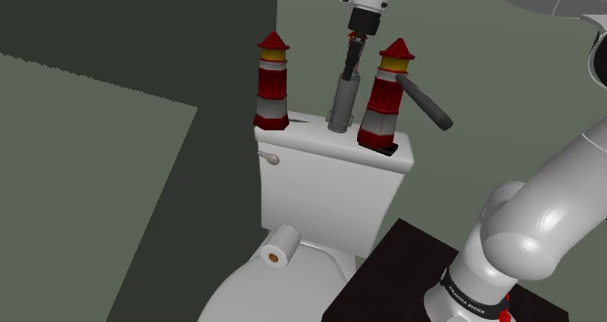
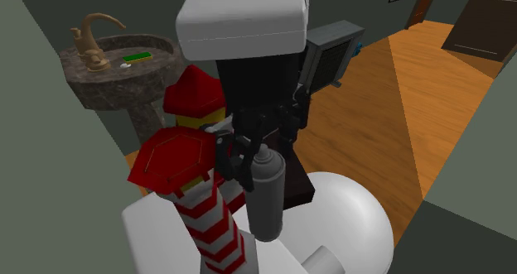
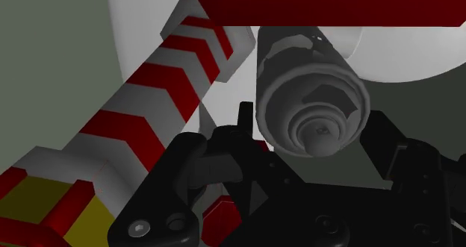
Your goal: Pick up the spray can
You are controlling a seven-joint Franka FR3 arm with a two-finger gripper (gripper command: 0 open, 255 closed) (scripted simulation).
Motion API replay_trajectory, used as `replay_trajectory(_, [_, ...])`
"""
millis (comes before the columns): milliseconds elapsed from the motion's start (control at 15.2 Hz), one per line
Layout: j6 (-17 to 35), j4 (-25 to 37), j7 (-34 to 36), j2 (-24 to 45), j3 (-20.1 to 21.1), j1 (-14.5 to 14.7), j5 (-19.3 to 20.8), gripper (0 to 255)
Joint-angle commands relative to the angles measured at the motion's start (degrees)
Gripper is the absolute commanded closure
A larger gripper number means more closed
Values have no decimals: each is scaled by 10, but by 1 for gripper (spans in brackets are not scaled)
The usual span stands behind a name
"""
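The spray can [image 1: 340, 101] is a plain grey cylinder on top of the white toilet tank [image 1: 321, 189], between two red-and-white lighthouse figures. It leans slightly. My gripper [image 1: 351, 62] comes down from above, its black fingers open around the can's top end. In the wrist view the can's domed cap [image 3: 314, 107] sits between the two fingers [image 3: 216, 171], which stand open. From the second exterior view the open gripper [image 2: 244, 156] is at the can's top, just under the white hand. I cannot tell whether the can's base still touches the lid.
One lighthouse [image 1: 272, 82] stands upright at the shoulder view's left of the can. The other [image 1: 386, 96] leans close on its right, with a dark grey rod [image 1: 426, 104] behind it. A paper roll [image 1: 280, 249] lies on the toilet below. A stone sink [image 2: 124, 69] stands behind.
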State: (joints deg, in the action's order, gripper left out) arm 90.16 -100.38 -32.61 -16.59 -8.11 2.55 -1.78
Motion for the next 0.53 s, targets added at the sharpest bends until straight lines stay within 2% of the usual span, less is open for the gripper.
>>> replay_trajectory(0, [-16, 20, 0, 4, -1, 0, -1, 255])
replay_trajectory(330, [-57, 80, 0, 23, -2, 1, -3, 255])
replay_trajectory(462, [-58, 82, 0, 24, -2, 1, -3, 255])
